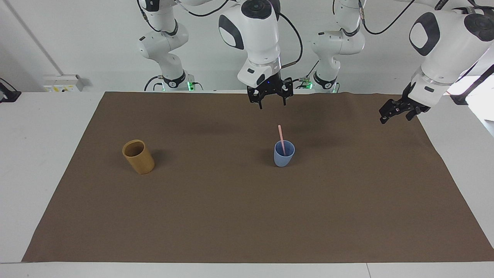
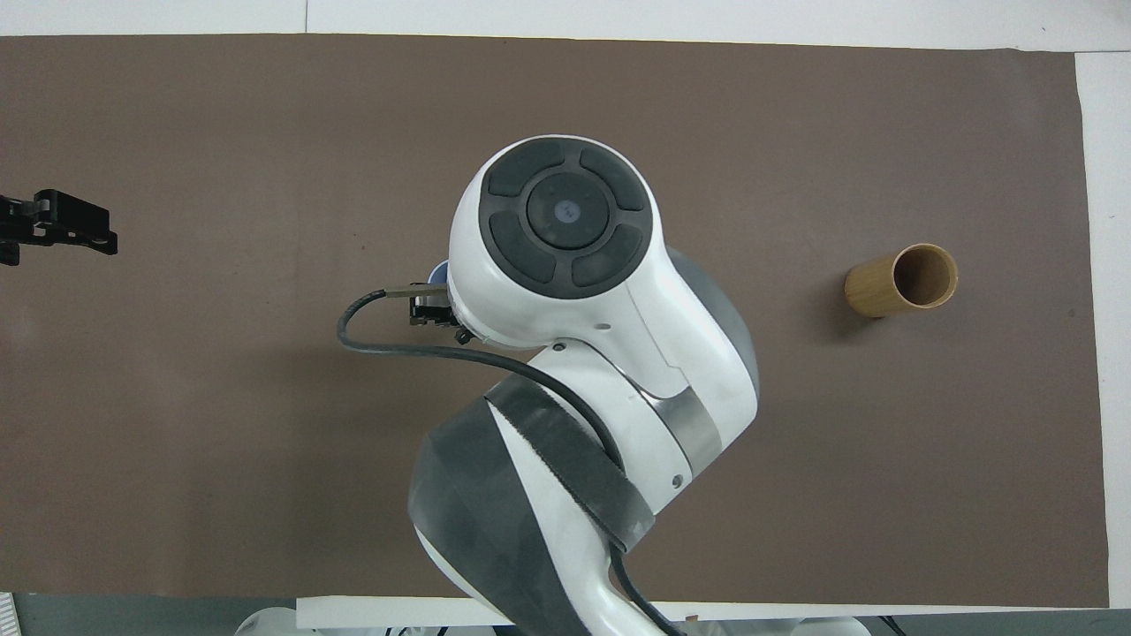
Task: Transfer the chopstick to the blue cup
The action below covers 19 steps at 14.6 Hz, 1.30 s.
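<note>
Brown mat, white table, and the chopstick (image 1: 281, 139) stands leaning in the blue cup (image 1: 284, 153)! Right gripper (image 1: 271, 101) hangs above it, jaws wide and empty; lift straight up, no sideways brush. Left gripper (image 1: 398, 111) waits open over the mat's edge.

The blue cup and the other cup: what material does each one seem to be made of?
The blue cup looks like matte plastic: even light-blue colour, smooth wall, no shine. The tan cup looks like bamboo or wood, perhaps an imitation: yellow-brown wall with a darker inside and a dull finish.
</note>
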### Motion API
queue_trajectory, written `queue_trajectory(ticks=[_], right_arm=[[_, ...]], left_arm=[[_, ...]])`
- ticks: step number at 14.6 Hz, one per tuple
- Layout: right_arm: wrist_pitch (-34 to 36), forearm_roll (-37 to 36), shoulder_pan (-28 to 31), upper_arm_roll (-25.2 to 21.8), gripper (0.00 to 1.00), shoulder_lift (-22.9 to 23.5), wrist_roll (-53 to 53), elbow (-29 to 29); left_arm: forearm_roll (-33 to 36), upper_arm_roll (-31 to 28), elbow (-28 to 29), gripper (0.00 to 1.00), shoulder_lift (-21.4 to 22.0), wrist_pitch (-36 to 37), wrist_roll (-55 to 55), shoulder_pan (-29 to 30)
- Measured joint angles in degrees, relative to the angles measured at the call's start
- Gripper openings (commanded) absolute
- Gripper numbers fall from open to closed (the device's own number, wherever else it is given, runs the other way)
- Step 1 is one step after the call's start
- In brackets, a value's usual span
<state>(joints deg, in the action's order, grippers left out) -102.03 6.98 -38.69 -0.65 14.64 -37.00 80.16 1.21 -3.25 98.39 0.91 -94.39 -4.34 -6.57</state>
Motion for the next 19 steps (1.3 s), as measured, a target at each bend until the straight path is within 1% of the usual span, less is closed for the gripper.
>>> queue_trajectory(ticks=[1,3,7,9,11,13,19], right_arm=[[0.9,-2.4,1.4,-0.1,1.00,-0.4,1.1,-0.6],[4.5,-4.6,6.8,-0.5,1.00,-2.2,6.1,-1.3],[15.9,-5.4,22.8,-1.1,1.00,-7.6,20.3,-1.7],[18.9,-6.7,29.5,-1.4,1.00,-10.1,28.2,-1.8],[20.0,-7.0,35.4,-1.5,1.00,-11.4,33.6,-1.7],[21.6,-8.8,38.4,-1.4,1.00,-11.5,35.5,-1.4],[23.2,-10.5,38.2,-0.4,1.00,-12.5,36.9,2.0]], left_arm=[[0.0,0.0,0.0,0.99,0.0,0.0,0.0,0.0],[0.0,0.0,0.0,0.99,0.0,0.0,0.0,0.0],[0.0,0.0,0.0,0.99,0.0,0.0,0.0,0.0],[0.0,0.0,0.0,0.99,0.0,0.0,0.0,0.0],[0.0,0.0,0.0,0.99,0.0,0.0,0.0,0.0],[0.0,0.0,0.0,0.99,0.0,0.0,0.0,0.0],[0.0,0.5,0.0,0.99,0.3,1.6,0.6,-0.4]])
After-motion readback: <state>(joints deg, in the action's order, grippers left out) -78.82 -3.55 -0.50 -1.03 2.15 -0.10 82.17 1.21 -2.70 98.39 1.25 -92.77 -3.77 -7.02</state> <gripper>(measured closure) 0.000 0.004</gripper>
